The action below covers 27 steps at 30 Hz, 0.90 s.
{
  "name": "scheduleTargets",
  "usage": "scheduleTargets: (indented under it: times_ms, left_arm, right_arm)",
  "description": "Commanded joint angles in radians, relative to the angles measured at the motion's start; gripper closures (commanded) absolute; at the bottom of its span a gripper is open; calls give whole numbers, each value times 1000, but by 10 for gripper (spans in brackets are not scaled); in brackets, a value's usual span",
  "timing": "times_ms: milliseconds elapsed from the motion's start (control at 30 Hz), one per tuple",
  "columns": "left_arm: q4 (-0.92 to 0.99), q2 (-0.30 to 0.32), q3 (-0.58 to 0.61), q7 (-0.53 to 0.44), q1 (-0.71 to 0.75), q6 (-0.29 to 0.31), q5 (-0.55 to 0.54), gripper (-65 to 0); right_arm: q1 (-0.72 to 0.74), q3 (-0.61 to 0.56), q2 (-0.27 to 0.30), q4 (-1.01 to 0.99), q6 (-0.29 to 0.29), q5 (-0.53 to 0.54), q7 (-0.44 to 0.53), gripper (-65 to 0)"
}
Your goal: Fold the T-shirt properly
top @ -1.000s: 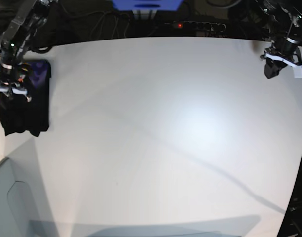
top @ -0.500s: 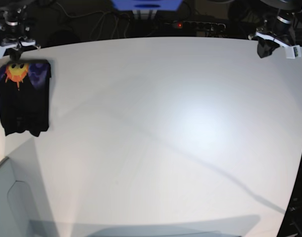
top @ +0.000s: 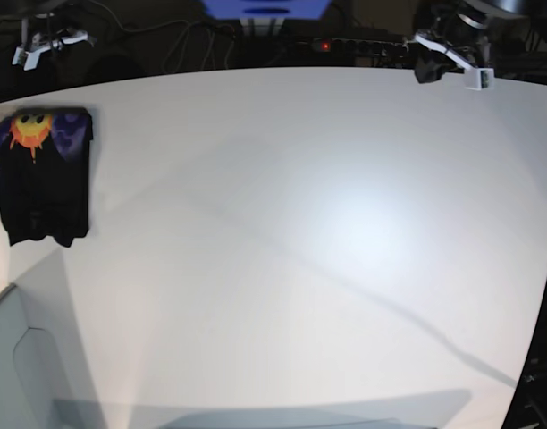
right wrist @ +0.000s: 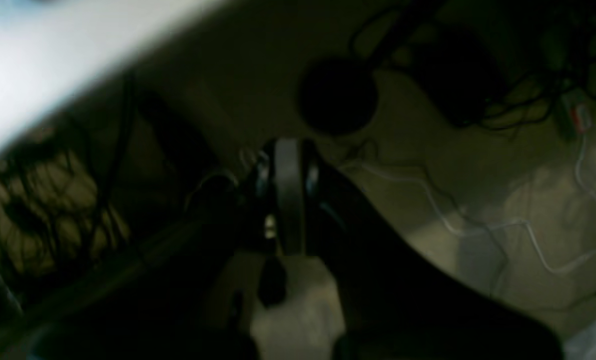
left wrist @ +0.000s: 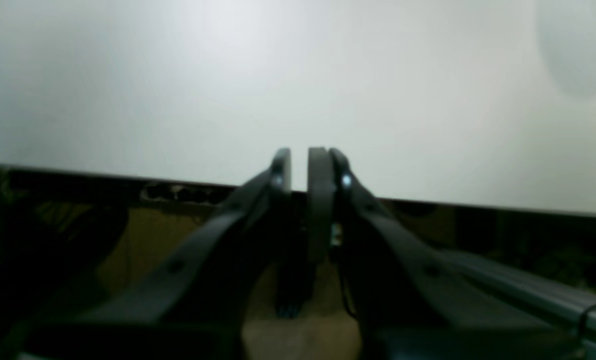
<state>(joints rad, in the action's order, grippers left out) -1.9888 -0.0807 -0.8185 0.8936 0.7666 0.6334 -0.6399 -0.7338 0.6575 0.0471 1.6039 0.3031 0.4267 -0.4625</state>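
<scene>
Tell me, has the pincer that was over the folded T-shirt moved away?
Yes. The right pincer has pulled back past the table's far edge, leaving the T-shirt lying uncovered.

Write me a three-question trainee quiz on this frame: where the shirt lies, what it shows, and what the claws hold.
1. True or false: the T-shirt lies folded at the table's edge on the base view's left.
2. Which graphic faces up on it? A) blue star B) orange sun C) white text
3. What do the left claw and right claw hold?

Key: 1 true; 2 B; 3 nothing, both are shut and empty, the right one back off the table's far edge.
</scene>
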Motion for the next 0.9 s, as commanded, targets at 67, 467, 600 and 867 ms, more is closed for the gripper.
scheduleTargets:
  times_ms: [67, 467, 600, 867]
  left_arm:
    - [-11, 3, 107, -120, 46, 9, 91, -62]
    - [69, 5, 236, -589, 90, 3, 329, -61]
    - [92, 9, 235, -683, 103, 3, 329, -61]
    - [145, 11, 239, -1094, 100, 1, 450, -61]
  right_arm:
    - [-19, -40, 41, -41, 9, 7, 17, 0]
    - [-69, -209, 153, -302, 9, 7, 449, 0]
    - [-97, -270, 181, -370, 9, 7, 623, 0]
    - [-99, -430, 257, -598, 9, 7, 1066, 0]
